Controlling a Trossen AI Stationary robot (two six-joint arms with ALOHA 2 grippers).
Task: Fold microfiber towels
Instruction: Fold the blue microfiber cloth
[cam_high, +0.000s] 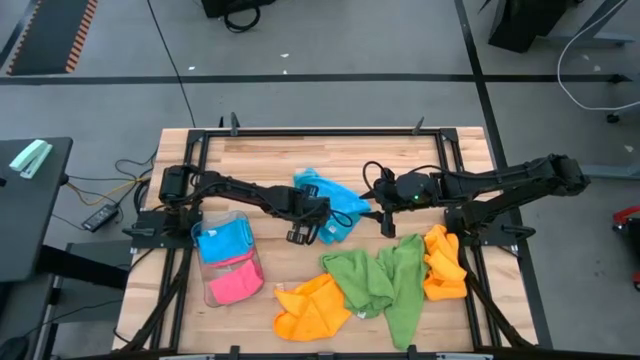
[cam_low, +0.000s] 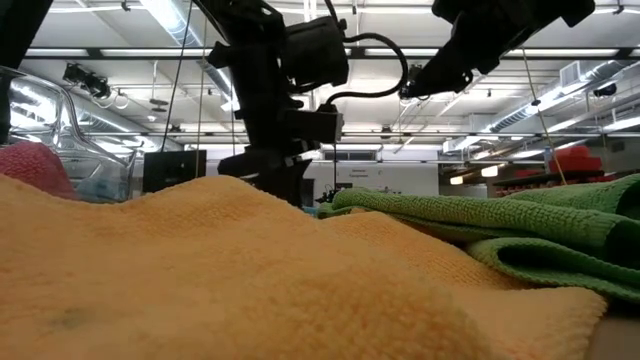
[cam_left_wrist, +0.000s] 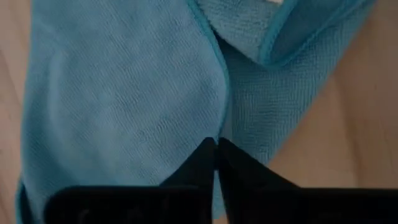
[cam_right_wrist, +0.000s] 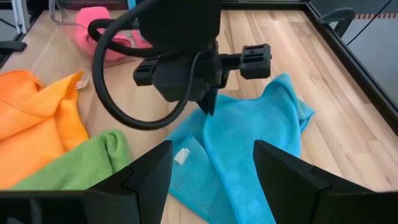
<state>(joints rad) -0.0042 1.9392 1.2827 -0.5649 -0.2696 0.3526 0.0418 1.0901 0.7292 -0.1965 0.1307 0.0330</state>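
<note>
Microfiber towels lie scattered over my wooden counter (cam_high: 270, 160), and I take them from left to right in the high view. At about nine o'clock sits a clear plastic tray (cam_high: 210, 290) holding a folded sky-blue towel (cam_high: 222, 241) and a pink towel (cam_high: 236, 283). Just past it, near the centre, my left hand (cam_high: 305, 232) is down on the loose blue towel (cam_high: 335, 205), its two fingers (cam_left_wrist: 200, 167) pressed together and pinching a ridge of that cloth, as my left wrist view shows. At six o'clock an orange towel (cam_high: 312, 308) lies crumpled, touching the green towels (cam_high: 385, 280) that spread toward five o'clock. My right hand (cam_high: 386, 222) hovers just beside the blue towel's three-o'clock edge, above the green cloth, its fingers (cam_right_wrist: 149, 171) spread wide and holding nothing. Farther right, at about four o'clock, a second orange towel (cam_high: 445, 265) is bunched against the green one, near the counter's edge.
</note>
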